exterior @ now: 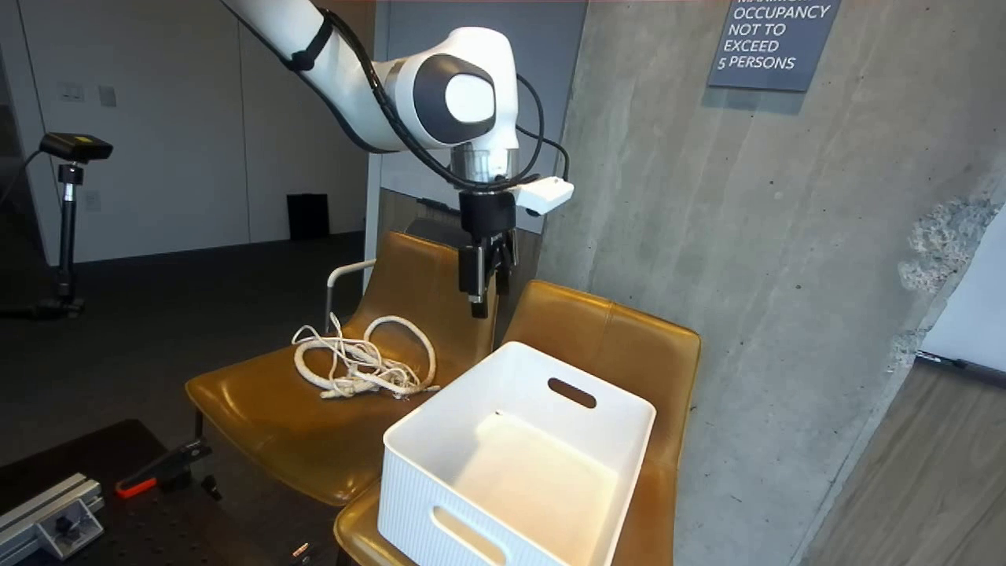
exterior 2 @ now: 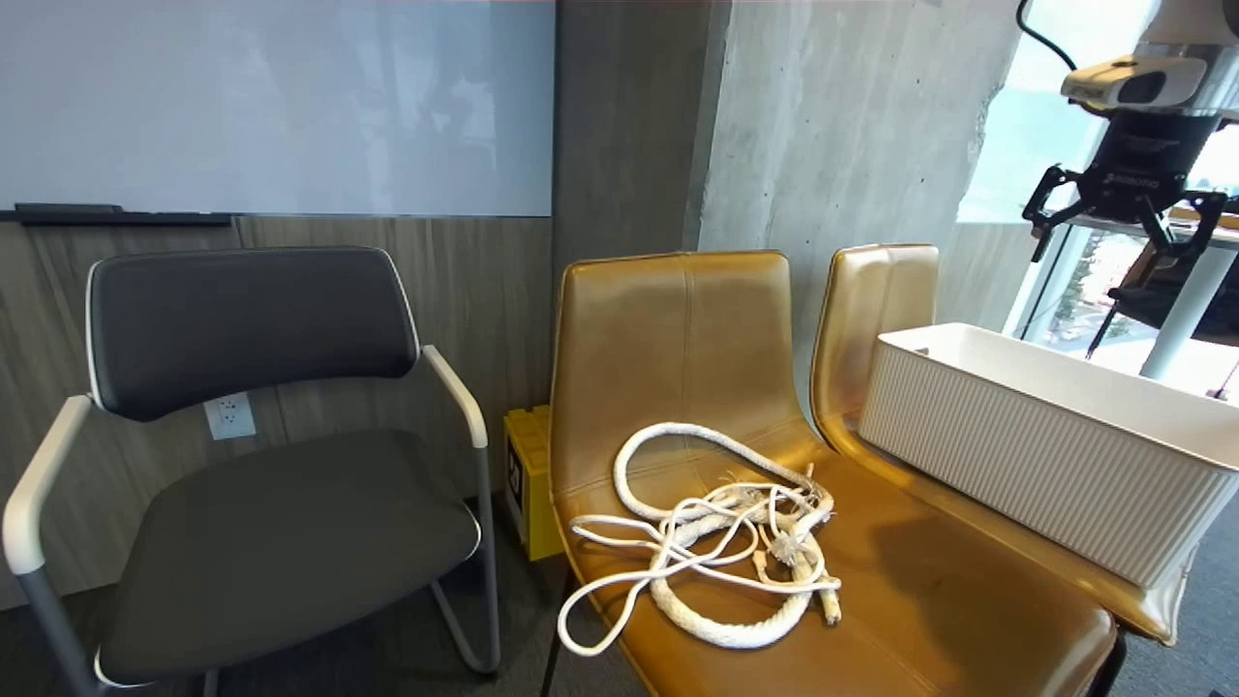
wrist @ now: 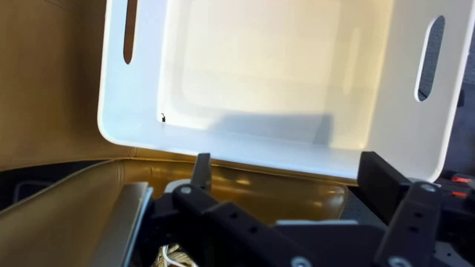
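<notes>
Up near the bin (exterior: 542, 464), the end effector (wrist: 285, 165) hangs spread wide, holding nothing, seemingly pre-grasp; gripping bin or rope (exterior 2: 697, 530) would call for lowering.

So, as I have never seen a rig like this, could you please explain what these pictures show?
The machine is one jointed white robot arm ending in a black gripper, which hangs open in the air and holds nothing. Two pictures look on from outside the robot; the close-up is taken from its wrist, so the fingers show in its lower part. On a tan chair lies a tangle of pale rope and cord; on the matching chair next to it stands a white bin with slotted handles.
</notes>
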`<state>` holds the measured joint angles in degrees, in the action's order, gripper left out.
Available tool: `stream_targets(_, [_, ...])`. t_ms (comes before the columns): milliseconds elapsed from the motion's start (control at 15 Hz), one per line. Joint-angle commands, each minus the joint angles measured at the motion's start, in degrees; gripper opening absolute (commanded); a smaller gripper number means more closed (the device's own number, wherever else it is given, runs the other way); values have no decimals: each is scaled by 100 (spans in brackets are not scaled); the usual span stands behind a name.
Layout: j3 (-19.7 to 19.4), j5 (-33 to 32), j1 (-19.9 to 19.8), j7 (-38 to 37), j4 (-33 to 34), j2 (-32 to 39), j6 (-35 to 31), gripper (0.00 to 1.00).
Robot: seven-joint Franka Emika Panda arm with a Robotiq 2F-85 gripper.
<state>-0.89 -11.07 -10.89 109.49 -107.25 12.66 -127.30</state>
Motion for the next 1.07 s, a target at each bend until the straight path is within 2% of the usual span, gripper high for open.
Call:
stream_targets(0, [-236, 390, -273, 943, 56, 100, -43, 100])
stream_targets(267, [-380, 877, -553, 1716, 86, 276, 38, 100])
stream_targets(467, [-389, 1177, -642, 2020, 38, 324, 92, 100])
stream_targets(533, [-458, 960, -540, 1744, 12, 323, 13, 100])
stream_targets(1000, [-453, 1053, -557, 1842, 12, 365, 13, 100])
